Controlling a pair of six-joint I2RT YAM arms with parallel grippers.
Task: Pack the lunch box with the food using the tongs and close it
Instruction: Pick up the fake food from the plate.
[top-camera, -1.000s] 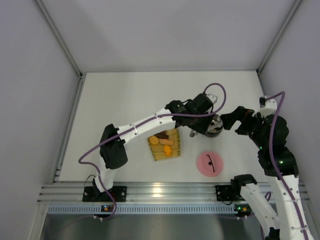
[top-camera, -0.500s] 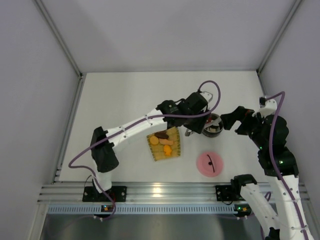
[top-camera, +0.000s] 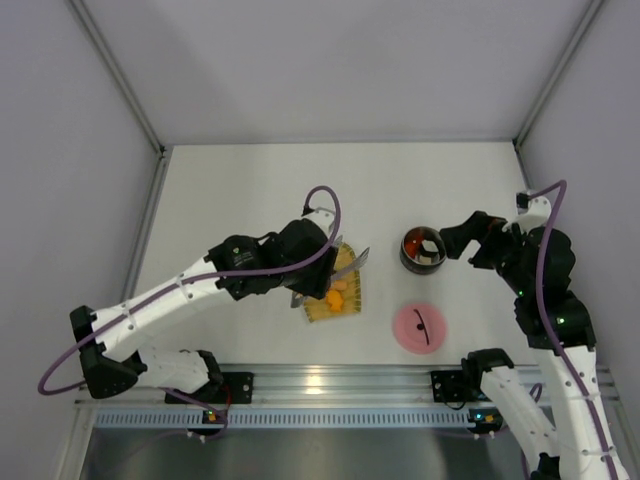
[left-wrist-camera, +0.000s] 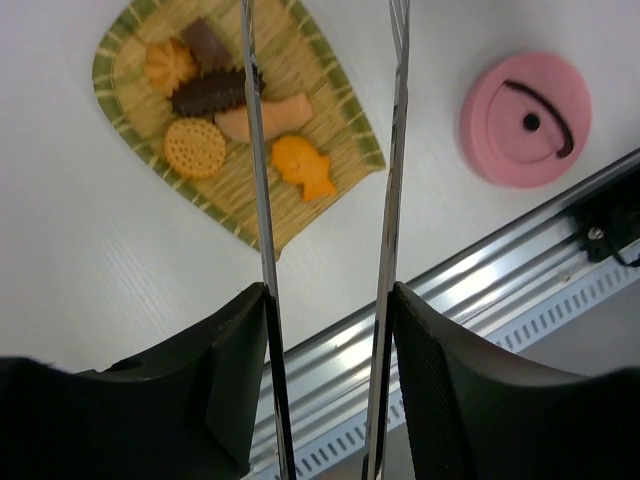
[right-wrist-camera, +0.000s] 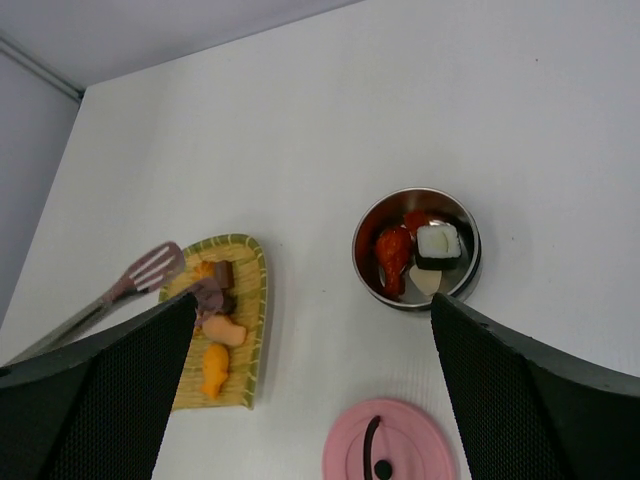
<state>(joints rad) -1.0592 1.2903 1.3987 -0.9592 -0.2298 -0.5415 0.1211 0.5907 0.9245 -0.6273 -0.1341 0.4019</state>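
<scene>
Left hand (left-wrist-camera: 328, 300) grips slim silvery tongs (left-wrist-camera: 263, 230) (arms apart).

Looking along the tongs (left-wrist-camera: 262, 250), we see both silvery arms clasped from outside by the left gripper's (left-wrist-camera: 328, 300) black fingers (left-wrist-camera: 235, 370). One arm crosses the yellow woven tray (left-wrist-camera: 335, 120), the other skirts its right edge. We count six food pieces (left-wrist-camera: 305, 165) on the tray. The pink lid (left-wrist-camera: 525, 120) lies apart, near the metal rail (left-wrist-camera: 480, 290).

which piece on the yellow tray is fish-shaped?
The orange fish with a tail and eye; the other orange pieces, the waffle cookie and swirl cookie, are round.
</scene>
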